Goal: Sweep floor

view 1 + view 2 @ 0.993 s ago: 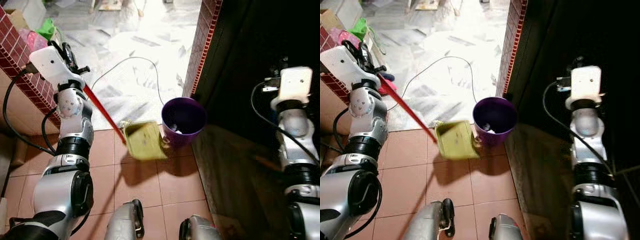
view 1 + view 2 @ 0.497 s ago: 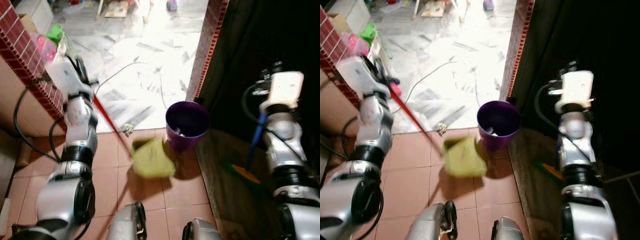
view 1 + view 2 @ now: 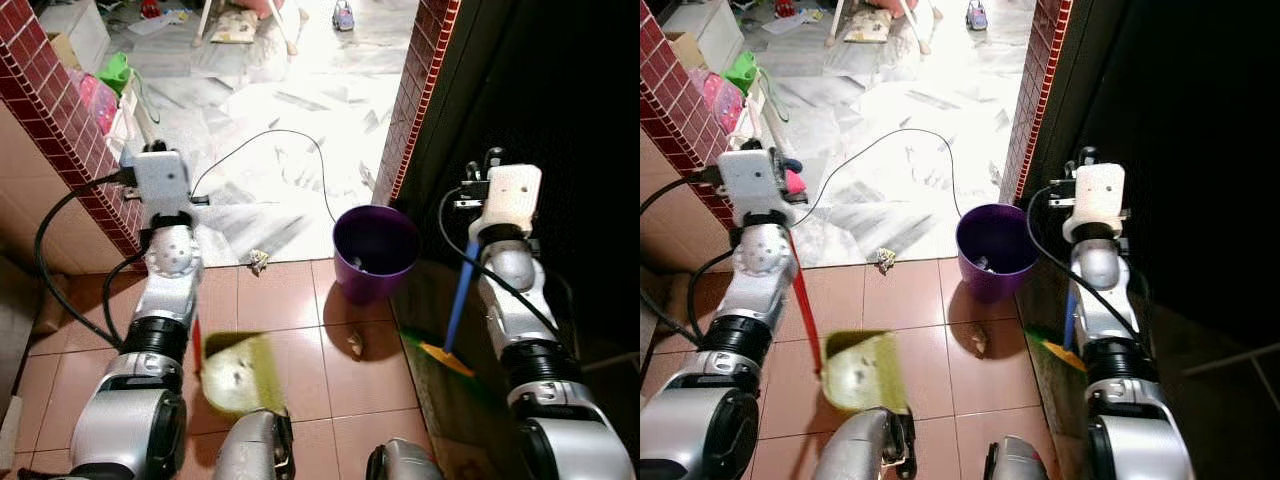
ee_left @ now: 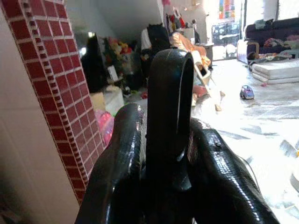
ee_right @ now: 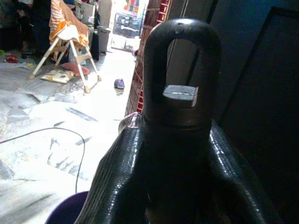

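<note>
My left gripper (image 4: 164, 140) is shut on the black loop end of the dustpan's handle. The red handle (image 3: 805, 310) runs down to the yellow-green dustpan (image 3: 240, 372), which sits low over the terracotta tiles by my left leg with a few bits in it. Around the black loop end of the broom my right gripper (image 5: 180, 135) is shut. The broom's blue handle (image 3: 458, 290) ends in green and orange bristles (image 3: 436, 354) at the dark right side. A purple bin (image 3: 375, 250) stands in the doorway. A crumpled paper (image 3: 259, 261) and a small scrap (image 3: 354, 345) lie on the tiles.
A red brick wall (image 3: 60, 120) rises on the left and a brick pillar (image 3: 415, 90) by the bin. A black cable (image 3: 290, 135) loops over the white marble floor beyond. Pink and green items (image 3: 105, 85) lean at the wall. Dark panels close the right side.
The dustpan has swung from beside the purple bin back toward my left leg. The broom has come into view on the right. A small scrap now lies on the tiles near the bin.
</note>
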Robot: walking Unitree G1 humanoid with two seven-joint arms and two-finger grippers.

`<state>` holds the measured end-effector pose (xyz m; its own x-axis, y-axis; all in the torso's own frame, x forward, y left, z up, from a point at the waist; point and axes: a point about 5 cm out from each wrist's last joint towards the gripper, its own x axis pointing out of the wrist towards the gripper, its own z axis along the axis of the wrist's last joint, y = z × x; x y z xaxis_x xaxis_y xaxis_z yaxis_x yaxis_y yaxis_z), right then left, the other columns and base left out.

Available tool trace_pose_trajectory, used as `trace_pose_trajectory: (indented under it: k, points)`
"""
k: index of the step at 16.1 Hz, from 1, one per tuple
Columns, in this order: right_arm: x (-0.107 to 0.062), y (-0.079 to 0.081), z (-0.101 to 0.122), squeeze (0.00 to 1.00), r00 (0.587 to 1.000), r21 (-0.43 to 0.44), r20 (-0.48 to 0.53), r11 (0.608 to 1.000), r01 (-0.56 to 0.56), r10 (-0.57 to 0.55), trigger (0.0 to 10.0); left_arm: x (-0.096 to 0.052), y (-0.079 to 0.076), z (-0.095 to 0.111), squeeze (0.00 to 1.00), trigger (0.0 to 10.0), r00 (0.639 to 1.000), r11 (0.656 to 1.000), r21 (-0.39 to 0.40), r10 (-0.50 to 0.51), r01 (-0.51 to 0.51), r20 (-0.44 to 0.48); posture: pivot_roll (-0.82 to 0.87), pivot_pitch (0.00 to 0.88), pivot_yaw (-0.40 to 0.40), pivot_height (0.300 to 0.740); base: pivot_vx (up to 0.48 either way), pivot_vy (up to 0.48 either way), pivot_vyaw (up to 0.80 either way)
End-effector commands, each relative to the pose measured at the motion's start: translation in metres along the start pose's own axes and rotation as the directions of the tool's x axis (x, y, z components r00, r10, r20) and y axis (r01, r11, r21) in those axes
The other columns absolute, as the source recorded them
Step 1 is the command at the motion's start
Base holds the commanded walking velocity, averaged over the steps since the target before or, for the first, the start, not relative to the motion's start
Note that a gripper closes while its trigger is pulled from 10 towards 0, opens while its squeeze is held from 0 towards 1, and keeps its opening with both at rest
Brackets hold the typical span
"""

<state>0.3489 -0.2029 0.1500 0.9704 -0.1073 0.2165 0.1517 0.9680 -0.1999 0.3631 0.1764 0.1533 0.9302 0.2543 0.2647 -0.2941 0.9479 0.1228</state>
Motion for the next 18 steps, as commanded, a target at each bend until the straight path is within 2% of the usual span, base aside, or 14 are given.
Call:
trace_pose_trajectory:
  k: [1, 3, 4, 6, 8, 9, 10, 11, 13, 14, 15, 17, 18]
  points:
    - [0.002, 0.001, 0.010, 0.00, 0.999, 0.003, 0.039, 1.000, 0.013, -0.013, 10.0, 0.007, -0.013, 0.023, 0.00, 10.0, 0.996, 1.000, -0.023, 0.002, 0.000, 0.088, -0.14, 0.000, 0.031, 0.740, 0.000, 0.000, 0.00]
    - [0.002, 0.000, 0.010, 0.00, 0.998, 0.007, 0.029, 0.998, 0.061, -0.061, 10.0, -0.002, -0.025, 0.016, 0.00, 10.0, 0.996, 0.999, -0.031, -0.007, 0.010, 0.084, -0.16, 0.000, 0.036, 0.740, 0.000, 0.000, 0.00]
    - [0.001, 0.001, 0.010, 0.00, 0.997, 0.040, 0.019, 0.996, 0.080, -0.081, 10.0, -0.007, -0.033, 0.009, 0.00, 10.0, 0.998, 0.999, -0.040, -0.012, 0.015, 0.066, -0.19, 0.000, 0.041, 0.740, 0.000, 0.000, 0.00]
    - [0.000, 0.005, 0.012, 0.00, 0.995, 0.094, 0.005, 0.990, 0.102, -0.103, 10.0, -0.017, -0.044, -0.009, 0.00, 10.0, 0.999, 0.997, -0.076, -0.014, 0.011, -0.036, -0.21, 0.018, 0.048, 0.740, 0.000, 0.000, 0.00]
    - [0.000, 0.005, 0.014, 0.00, 0.993, 0.102, 0.007, 0.988, 0.113, -0.114, 10.0, -0.020, -0.049, -0.014, 0.00, 10.0, 0.997, 0.996, -0.083, -0.024, 0.018, -0.078, -0.22, 0.030, 0.049, 0.740, 0.000, 0.000, 0.00]
    - [0.003, 0.006, 0.018, 0.00, 0.987, 0.126, 0.002, 0.979, 0.157, -0.159, 10.0, -0.026, -0.060, -0.023, 0.00, 10.0, 0.988, 0.995, -0.091, -0.051, 0.038, -0.146, -0.23, 0.052, 0.054, 0.740, 0.000, 0.000, 0.00]
    - [0.003, 0.006, 0.019, 0.00, 0.985, 0.131, 0.003, 0.977, 0.170, -0.172, 10.0, -0.027, -0.062, -0.024, 0.00, 10.0, 0.986, 0.995, -0.093, -0.059, 0.045, -0.154, -0.24, 0.056, 0.055, 0.740, 0.000, 0.000, 0.00]
    - [0.005, 0.008, 0.021, 0.00, 0.981, 0.174, -0.013, 0.965, 0.194, -0.195, 10.0, -0.028, -0.063, -0.025, 0.00, 10.0, 0.986, 0.995, -0.089, -0.062, 0.049, -0.156, -0.24, 0.059, 0.055, 0.740, 0.000, 0.000, 0.00]
    - [0.007, 0.016, 0.024, 0.00, 0.981, 0.369, -0.076, 0.909, 0.194, -0.179, 10.0, -0.029, -0.063, -0.026, 0.00, 10.0, 0.985, 0.995, -0.085, -0.060, 0.046, -0.165, -0.24, 0.060, 0.052, 0.740, 0.000, 0.000, 0.00]
    - [0.006, 0.020, 0.028, 0.00, 0.987, 0.436, -0.074, 0.885, 0.163, -0.145, 10.0, -0.029, -0.063, -0.027, 0.00, 10.0, 0.985, 0.996, -0.082, -0.052, 0.038, -0.167, -0.24, 0.060, 0.051, 0.740, 0.000, 0.000, 0.00]
    - [0.005, 0.022, 0.031, 0.00, 0.990, 0.460, -0.067, 0.876, 0.143, -0.126, 10.0, -0.029, -0.062, -0.027, 0.00, 10.0, 0.984, 0.997, -0.077, -0.043, 0.030, -0.170, -0.24, 0.057, 0.050, 0.740, 0.000, 0.000, 0.00]
    - [0.002, 0.022, 0.033, 0.00, 0.994, 0.455, -0.049, 0.884, 0.110, -0.098, 10.0, -0.029, -0.061, -0.030, 0.00, 10.0, 0.981, 0.997, -0.080, -0.026, 0.011, -0.192, -0.25, 0.051, 0.050, 0.740, 0.000, 0.000, 0.00]
    - [-0.001, 0.021, 0.032, 0.00, 0.996, 0.444, -0.037, 0.892, 0.084, -0.075, 10.0, -0.029, -0.062, -0.029, 0.00, 10.0, 0.980, 0.993, -0.113, -0.037, 0.016, -0.194, -0.25, 0.042, 0.050, 0.740, 0.000, 0.000, 0.00]
